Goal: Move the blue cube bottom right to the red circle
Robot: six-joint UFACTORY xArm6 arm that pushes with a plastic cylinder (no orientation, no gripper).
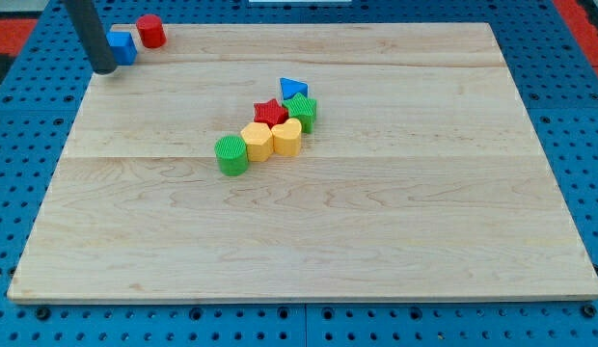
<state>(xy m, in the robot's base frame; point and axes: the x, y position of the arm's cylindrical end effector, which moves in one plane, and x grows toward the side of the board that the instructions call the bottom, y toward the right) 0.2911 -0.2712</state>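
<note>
Nearest the camera lies bare pale wooden board (309,260), with nothing on its lower half. No hand or fingers exist on this rig, so there is nothing to spread or pinch: the arm ends in a straight dark rod, and my tip (104,70) rests at the board's top left corner, at the very edge.

Going outward from my tip, the small blue cube (122,46) sits just to the view's right of it and slightly toward the top, touching the rod or nearly so; the gap is too fine to tell. Just beyond the cube, again to the right and a little higher, stands the red cylinder (150,31), which I take to be the red circle of the task, close beside the cube.

So tip, cube and cylinder lie almost in one line running up and to the right. Pushing along that line would drive the cube into the cylinder, not below and right of it. To place it there, I judge my tip must come round to the cube's upper left side first.

Well apart, mid-board, sits a cluster: a green cylinder (231,154), two yellow blocks (257,141) (286,136), a red star (270,113), another green block (302,112) and a blue triangle (292,89).
</note>
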